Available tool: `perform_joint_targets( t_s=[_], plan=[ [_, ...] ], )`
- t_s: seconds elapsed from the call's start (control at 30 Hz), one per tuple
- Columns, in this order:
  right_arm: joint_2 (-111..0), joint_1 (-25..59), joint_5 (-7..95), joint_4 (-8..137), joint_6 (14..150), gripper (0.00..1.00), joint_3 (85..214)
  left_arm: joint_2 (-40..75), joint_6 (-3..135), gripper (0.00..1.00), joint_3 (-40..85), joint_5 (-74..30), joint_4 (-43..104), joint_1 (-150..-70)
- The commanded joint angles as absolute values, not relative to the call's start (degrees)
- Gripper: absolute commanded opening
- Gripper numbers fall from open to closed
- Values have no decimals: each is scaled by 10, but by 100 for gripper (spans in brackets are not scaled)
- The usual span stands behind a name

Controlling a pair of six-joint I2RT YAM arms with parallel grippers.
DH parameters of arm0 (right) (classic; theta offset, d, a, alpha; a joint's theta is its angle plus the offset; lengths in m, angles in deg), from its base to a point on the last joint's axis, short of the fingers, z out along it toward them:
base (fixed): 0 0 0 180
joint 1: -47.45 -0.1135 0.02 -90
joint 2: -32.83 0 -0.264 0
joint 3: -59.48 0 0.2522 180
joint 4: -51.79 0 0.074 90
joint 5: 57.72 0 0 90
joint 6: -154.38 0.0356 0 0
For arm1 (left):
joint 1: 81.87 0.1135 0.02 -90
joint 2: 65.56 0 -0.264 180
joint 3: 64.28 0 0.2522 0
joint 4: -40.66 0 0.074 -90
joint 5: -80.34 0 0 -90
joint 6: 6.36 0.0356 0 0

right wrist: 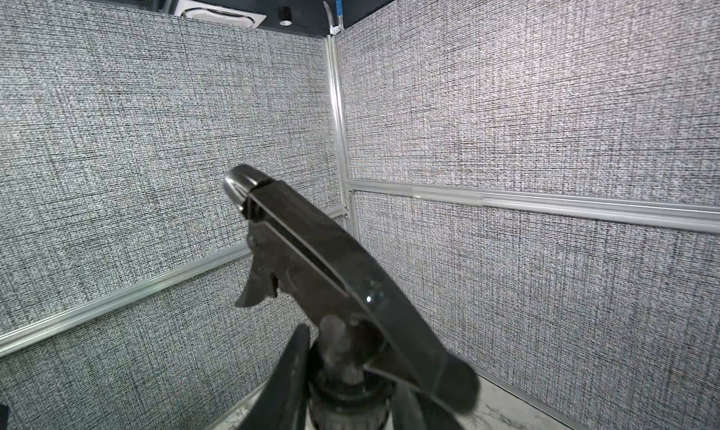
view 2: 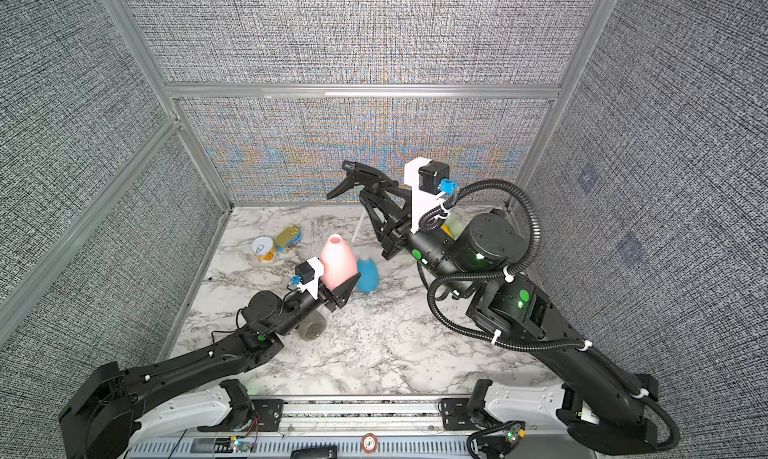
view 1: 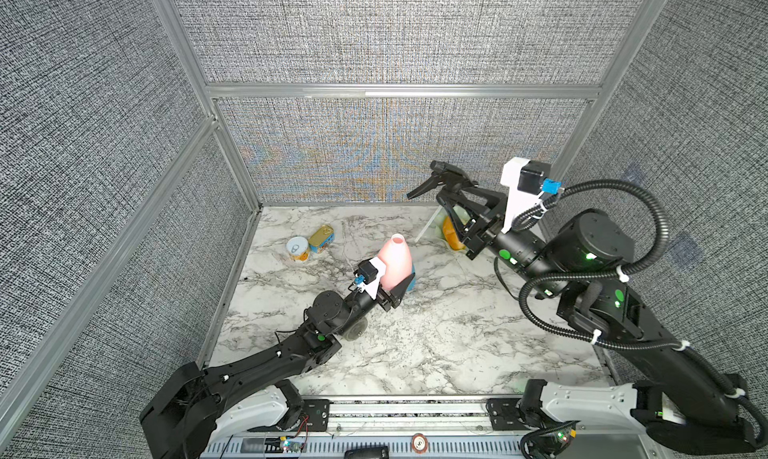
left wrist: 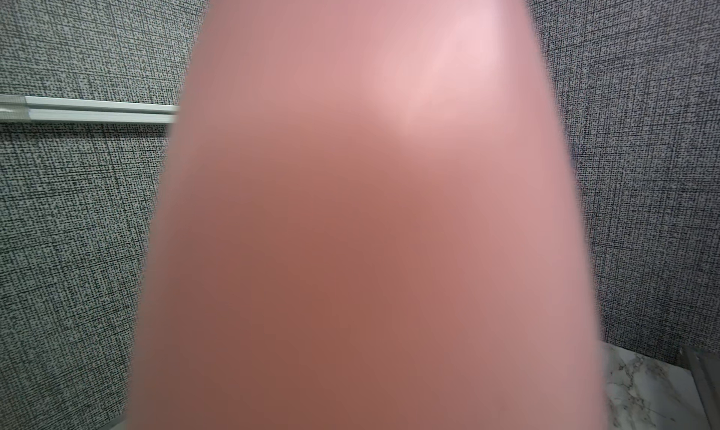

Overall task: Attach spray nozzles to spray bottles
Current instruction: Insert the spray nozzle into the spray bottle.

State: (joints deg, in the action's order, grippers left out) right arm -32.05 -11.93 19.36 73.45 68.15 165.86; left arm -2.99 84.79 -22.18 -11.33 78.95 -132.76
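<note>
The pink spray bottle (view 1: 395,261) (view 2: 337,261) stands upright with its neck open, and my left gripper (view 1: 394,285) (view 2: 338,285) is shut around its lower body. In the left wrist view the pink bottle (left wrist: 370,214) fills the frame and hides the fingers. The blue spray bottle (view 2: 368,275) stands just behind it. A smoky grey bottle (view 2: 311,326) lies under my left arm. Raised near the back wall, my right gripper (view 1: 445,195) (right wrist: 343,373) is shut on the collar of the black spray nozzle (view 1: 451,173) (right wrist: 311,252). Its white dip tube (view 1: 428,226) hangs down.
Two short tin cans (view 1: 309,245) sit at the back left of the marble table (view 1: 415,344). An orange and pale green object (view 1: 451,232) lies at the back right, partly behind my right gripper. Fabric walls (view 1: 395,41) close in three sides.
</note>
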Motion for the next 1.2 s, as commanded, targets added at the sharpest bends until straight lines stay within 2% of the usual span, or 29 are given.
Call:
perform_joint_targets(
  t_s=[0.0, 0.6, 0.93, 1.17],
  plan=[
    [-328, -131, 203, 708, 650, 31, 1669, -25, 835, 57, -216, -113, 796, -1327],
    [-373, -133, 206, 697, 637, 31, 1668, -26, 834, 57, -215, -114, 797, -1327],
    [-352, -132, 228, 631, 653, 34, 1552, -45, 823, 57, -208, -114, 786, -1328],
    [-369, -124, 231, 618, 661, 34, 1534, -48, 826, 57, -208, -119, 784, -1328]
  ],
)
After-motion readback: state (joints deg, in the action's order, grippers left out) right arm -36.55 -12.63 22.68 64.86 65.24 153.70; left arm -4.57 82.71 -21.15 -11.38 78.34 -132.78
